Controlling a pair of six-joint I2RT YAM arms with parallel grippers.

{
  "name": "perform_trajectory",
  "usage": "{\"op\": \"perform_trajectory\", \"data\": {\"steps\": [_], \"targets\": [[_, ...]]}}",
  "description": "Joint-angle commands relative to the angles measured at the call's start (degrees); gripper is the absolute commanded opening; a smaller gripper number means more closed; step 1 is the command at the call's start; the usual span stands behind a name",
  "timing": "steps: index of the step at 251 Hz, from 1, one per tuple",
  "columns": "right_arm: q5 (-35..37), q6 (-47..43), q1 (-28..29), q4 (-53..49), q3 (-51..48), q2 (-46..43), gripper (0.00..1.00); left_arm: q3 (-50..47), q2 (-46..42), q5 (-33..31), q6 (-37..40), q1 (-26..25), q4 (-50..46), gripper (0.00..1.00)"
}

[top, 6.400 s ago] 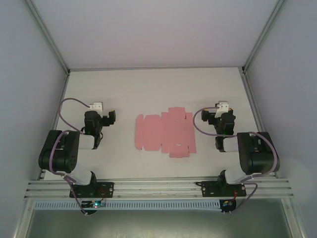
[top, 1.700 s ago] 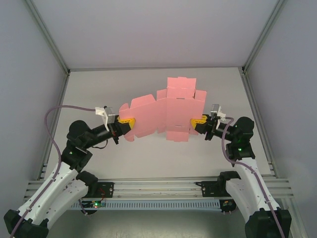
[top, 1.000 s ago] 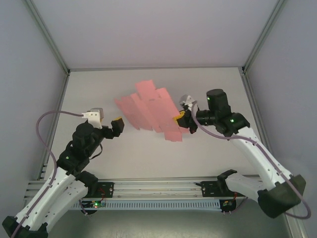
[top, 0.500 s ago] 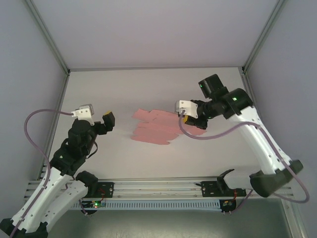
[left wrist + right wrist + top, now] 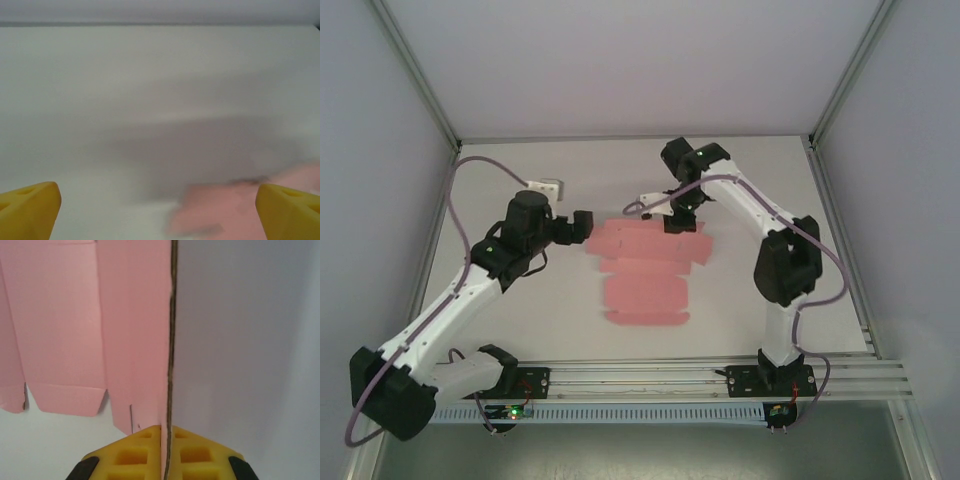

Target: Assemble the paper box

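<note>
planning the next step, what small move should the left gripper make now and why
Probably ease the left gripper forward onto the left edge of the paper box and close. Its jaws stand wide open just short of the sheet, while the right gripper is shut on the far edge; a second hold would likely help folding.

The left arm reaches from the counter's near left corner diagonally toward its middle, with the wrist turned to the right. The left gripper has its yellow fingers spread wide apart. The right arm rises from the near right corner, stretches toward the far edge and bends back at the wrist. The right gripper has its fingers pressed together on an edge of the paper box.
</note>
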Motion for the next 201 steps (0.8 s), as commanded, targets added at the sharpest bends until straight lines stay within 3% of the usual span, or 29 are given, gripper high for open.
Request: {"op": "perform_trajectory", "data": {"steps": [1,22,117,183,201], "targets": [[-1.3,-2.0,-1.2,-8.5,6.7,3.0,0.0,2.5,4.3,17.5,7.3,1.1,6.2,1.0],[-2.7,-3.1,-0.9,-8.8,7.0,3.7,0.0,6.0,9.5,20.5,8.4,1.8,4.1,0.98],[-7.4,-5.9,-0.9,-8.7,6.2,2.6,0.0,9.8,19.9,36.6,20.6,3.8,3.7,0.58],[-7.5,-4.7,-0.9,-9.5,6.3,3.2,0.0,10.2,21.7,41.9,19.4,3.7,7.7,0.31],[-7.5,-4.0,-0.8,-9.1,6.1,3.3,0.0,10.9,22.4,41.4,18.7,3.7,7.5,0.17]]}}
